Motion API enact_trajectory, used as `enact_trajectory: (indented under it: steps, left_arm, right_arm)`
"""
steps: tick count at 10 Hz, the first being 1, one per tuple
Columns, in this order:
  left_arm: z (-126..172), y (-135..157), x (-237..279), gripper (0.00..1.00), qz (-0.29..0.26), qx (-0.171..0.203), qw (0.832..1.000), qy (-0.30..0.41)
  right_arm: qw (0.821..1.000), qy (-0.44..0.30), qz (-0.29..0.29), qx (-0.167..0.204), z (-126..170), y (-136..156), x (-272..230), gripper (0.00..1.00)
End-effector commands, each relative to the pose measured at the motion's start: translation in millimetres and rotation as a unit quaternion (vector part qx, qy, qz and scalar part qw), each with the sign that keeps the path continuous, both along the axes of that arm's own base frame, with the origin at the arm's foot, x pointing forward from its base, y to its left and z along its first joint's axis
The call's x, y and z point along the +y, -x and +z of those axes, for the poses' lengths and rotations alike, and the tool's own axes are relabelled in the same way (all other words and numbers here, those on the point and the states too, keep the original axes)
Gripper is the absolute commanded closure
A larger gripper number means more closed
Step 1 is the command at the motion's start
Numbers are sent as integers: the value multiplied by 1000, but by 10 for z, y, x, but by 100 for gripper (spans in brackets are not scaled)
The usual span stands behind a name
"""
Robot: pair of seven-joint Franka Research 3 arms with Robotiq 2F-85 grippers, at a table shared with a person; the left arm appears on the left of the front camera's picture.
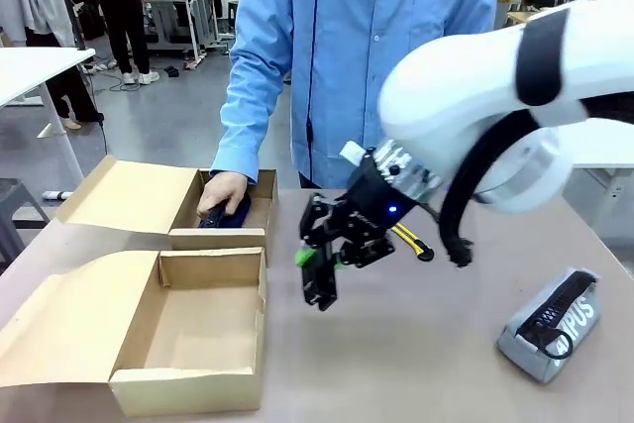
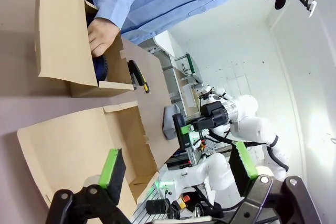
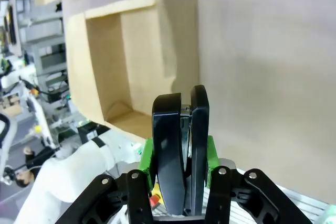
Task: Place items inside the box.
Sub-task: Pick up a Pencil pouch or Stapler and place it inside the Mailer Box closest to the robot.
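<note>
We saw the right end effector (image 1: 319,264) clamped on the black stapler (image 3: 178,129) above the counter (image 1: 416,344), just beside the open box (image 1: 188,383). The left end effector (image 2: 178,163) stood wide and empty. The grey zip pouch (image 1: 550,329) lay farther right.

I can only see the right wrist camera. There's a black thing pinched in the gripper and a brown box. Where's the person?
Observer: At the far side of the table, with a hand down in the far box, resting on a navy pouch.
Operator: What's the other arm doing?
Observer: The left gripper hangs open off to the side of the boxes, with nothing between its fingers.
Operator: Is there more stuff to pack?
Observer: Yes. A grey zip pouch lies on the table at the robot's right.
Operator: Anything else?
Observer: A yellow-black utility knife lies just beyond the right gripper, which holds the black stapler.
</note>
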State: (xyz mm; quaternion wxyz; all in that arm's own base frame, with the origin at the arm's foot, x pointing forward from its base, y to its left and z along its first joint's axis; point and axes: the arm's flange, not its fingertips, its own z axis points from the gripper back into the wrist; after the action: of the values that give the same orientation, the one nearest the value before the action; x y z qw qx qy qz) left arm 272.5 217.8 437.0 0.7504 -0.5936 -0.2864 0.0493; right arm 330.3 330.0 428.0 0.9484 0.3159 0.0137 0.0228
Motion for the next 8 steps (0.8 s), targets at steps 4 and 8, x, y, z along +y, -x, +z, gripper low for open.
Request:
enact_trajectory:
  steps: [4,8]
  left_arm:
    - [14,2,-6,0,-1,-13,1000,1]
    - [14,2,-6,0,-1,-13,1000,1]
  right_arm:
    - [1000,2,14,2,-47,15,79,58]
    - [995,42,75,-58,-61,-21,1357,58]
